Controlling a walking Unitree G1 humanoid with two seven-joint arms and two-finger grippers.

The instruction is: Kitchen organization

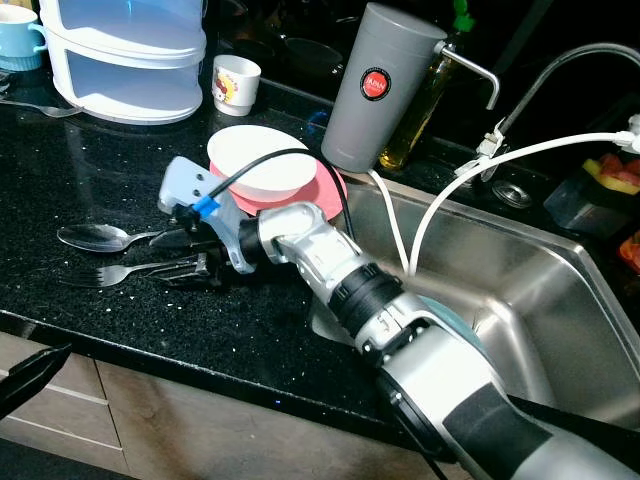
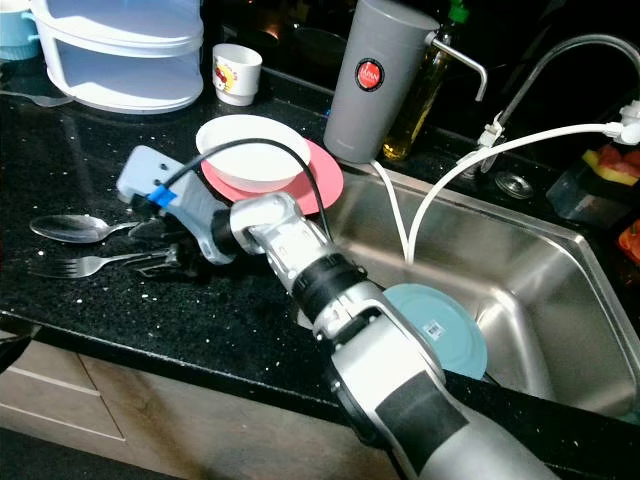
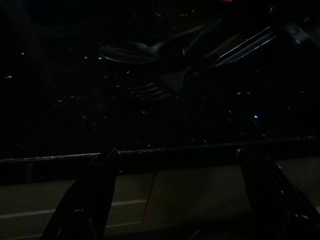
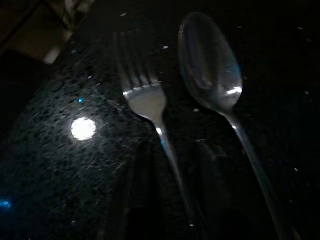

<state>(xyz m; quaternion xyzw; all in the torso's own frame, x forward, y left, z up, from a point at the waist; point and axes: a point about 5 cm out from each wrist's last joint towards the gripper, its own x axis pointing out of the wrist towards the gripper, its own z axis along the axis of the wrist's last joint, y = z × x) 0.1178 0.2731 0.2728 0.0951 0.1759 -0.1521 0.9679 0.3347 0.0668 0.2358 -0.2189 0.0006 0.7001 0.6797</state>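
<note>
We count two forks [image 1: 105, 274] and one spoon [image 1: 98, 238] on the tabletop [image 1: 90, 170]. Our right gripper [image 1: 190, 255] straddles one fork's handle, fingers parted. Left gripper [image 3: 175, 200] fingers hang open, empty.

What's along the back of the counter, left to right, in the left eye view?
Blue mug → stacked white container → small white cup → grey thermos jug → oil bottle → faucet.
</note>
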